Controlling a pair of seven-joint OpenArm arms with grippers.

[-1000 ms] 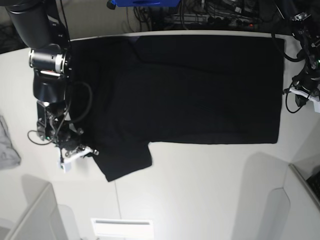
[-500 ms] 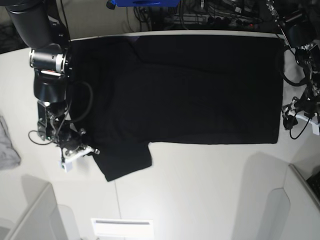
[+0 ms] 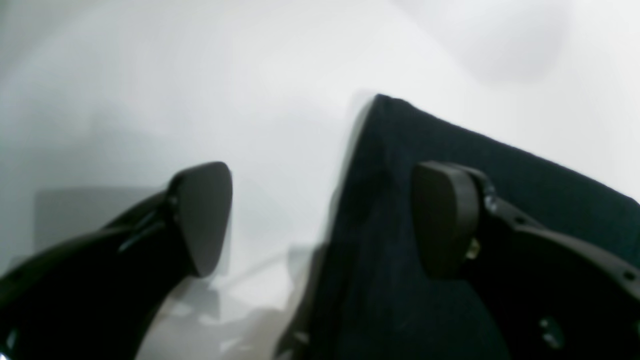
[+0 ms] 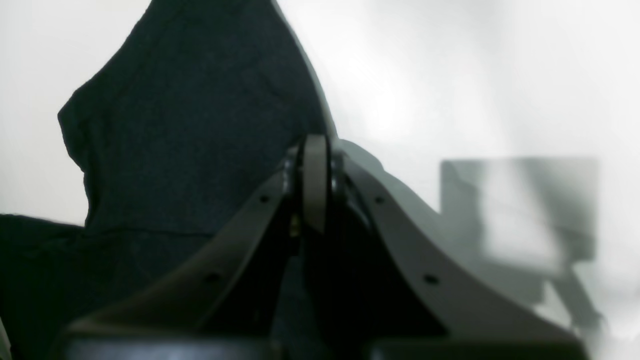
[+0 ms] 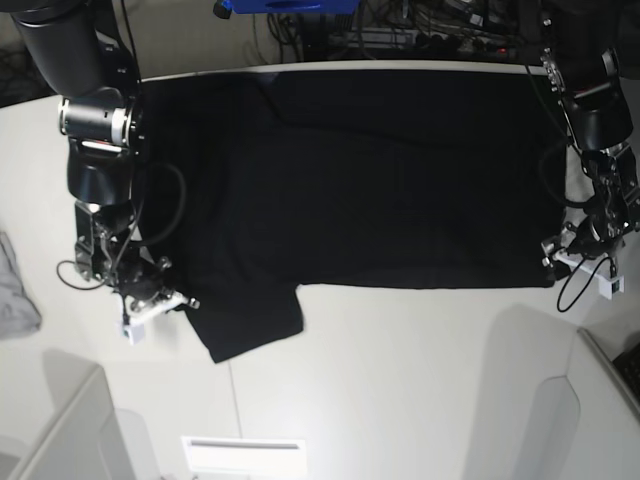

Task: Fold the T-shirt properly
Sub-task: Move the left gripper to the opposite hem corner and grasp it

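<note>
The black T-shirt (image 5: 380, 180) lies spread flat, plain side up, across the white table (image 5: 400, 380). Its near sleeve (image 5: 250, 320) sticks out at the lower left. My right gripper (image 5: 150, 303) sits at that sleeve's left edge. In the right wrist view its jaws are pressed together (image 4: 315, 175) on the shoulder edge of the T-shirt (image 4: 190, 125). My left gripper (image 5: 562, 255) hovers at the shirt's near right corner. In the left wrist view the left gripper (image 3: 320, 220) is open, and the corner of the T-shirt (image 3: 390, 165) lies between the fingers, close to the right pad (image 3: 440, 220).
A small grey cloth (image 5: 15, 290) lies at the table's left edge. A white slotted plate (image 5: 245, 455) sits at the front edge, and grey panels (image 5: 70, 430) rise at both front corners. Cables and a blue object (image 5: 285, 5) crowd the back.
The left arm has come down along the shirt's right edge to its near corner, and its gripper has opened. The right gripper has closed at the sleeve without moving away.
</note>
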